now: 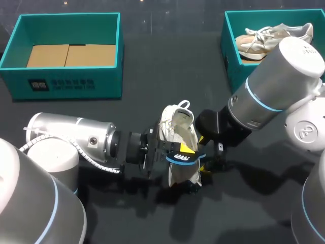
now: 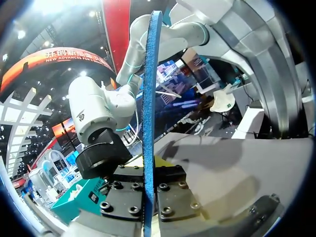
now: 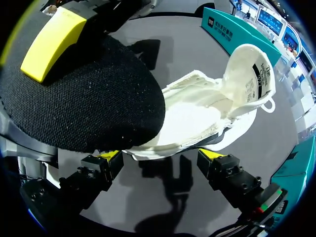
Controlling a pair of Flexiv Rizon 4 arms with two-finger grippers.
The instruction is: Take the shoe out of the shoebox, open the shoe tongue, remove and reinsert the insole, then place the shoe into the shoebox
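**Insole clamped by the left gripper, shoe on the table at mid-frame**

Head view: the white shoe (image 1: 177,134) sits on the dark table (image 1: 167,66) at the centre of the frame, its opening facing up and its pull loop toward the top. The left gripper (image 1: 172,153) comes in from the left and the right gripper (image 1: 205,161) from the right. They meet over the shoe's lower half, where the insole (image 1: 184,158) lies across it. The crowding there hides where each finger ends. At upper left the left shoebox (image 1: 61,81) holds cardboard (image 1: 71,55). At upper right the right shoebox (image 1: 231,61) holds a beige sneaker (image 1: 269,38), partly covered by the right arm.

Left wrist view: the insole (image 2: 149,123) shows only as a thin blue edge running straight out from between the black fingers (image 2: 170,195) of the left gripper (image 2: 148,182). The two fingers press it from both sides, and neither face of the insole can be seen. The right arm (image 2: 96,111) stands beyond it.

Right wrist view: the insole's black fabric face (image 3: 84,98) fills the space ahead, with a yellow fingertip (image 3: 52,44) of the left gripper pressed on it. The finger beneath is hidden. The shoe (image 3: 197,113) lies just ahead of the right gripper (image 3: 162,158), a labelled flap raised at its far end. That gripper's yellow tips stand wide apart, with bare table between them, so it grasps nothing. Whether they touch the sole is unclear. The left shoebox (image 3: 232,30) lies beyond the shoe.
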